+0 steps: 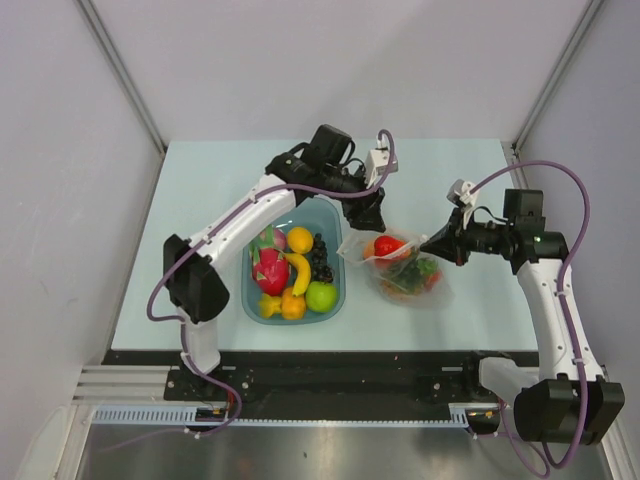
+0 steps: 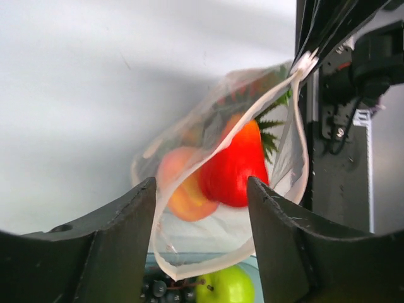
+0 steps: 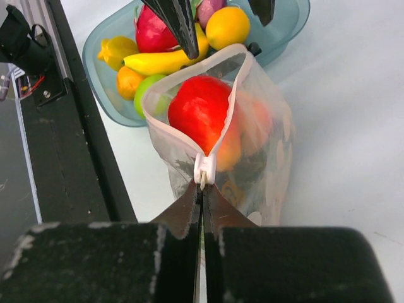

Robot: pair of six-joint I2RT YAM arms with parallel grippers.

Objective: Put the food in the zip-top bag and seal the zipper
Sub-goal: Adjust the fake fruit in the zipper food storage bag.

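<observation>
The zip-top bag (image 1: 405, 272) lies on the table (image 1: 200, 200) just beside the right side of the blue tray (image 3: 287, 31), between the two arms, and some food is already inside it: a red piece (image 3: 201, 107) and a peach-coloured one behind it show through the clear plastic. More toy fruit sits in the tray. The zipper (image 3: 167, 132) is not closed; its two lips bow apart in a wide loop, and the long axis of the mouth runs from one gripper to the other, across the table from left to right. The right gripper (image 3: 203, 192) has its fingers pressed together on the right end of this mouth, where it pinches the small white tab (image 3: 204, 169) at the corner and holds that end up. The left gripper (image 2: 201, 189) is at the opposite end, the one next to the tray, and its fingers are spread wide, one on each side of the mouth, so the two lips pass between them without being squeezed. So both grippers are at the bag, one at each end of the zipper line, and the bag is held only by the right one. If sealing is the next step, it probably depends on this line: the left gripper would need to close across the lips and travel along the mouth toward the right gripper, while the right one keeps its end fixed.
</observation>
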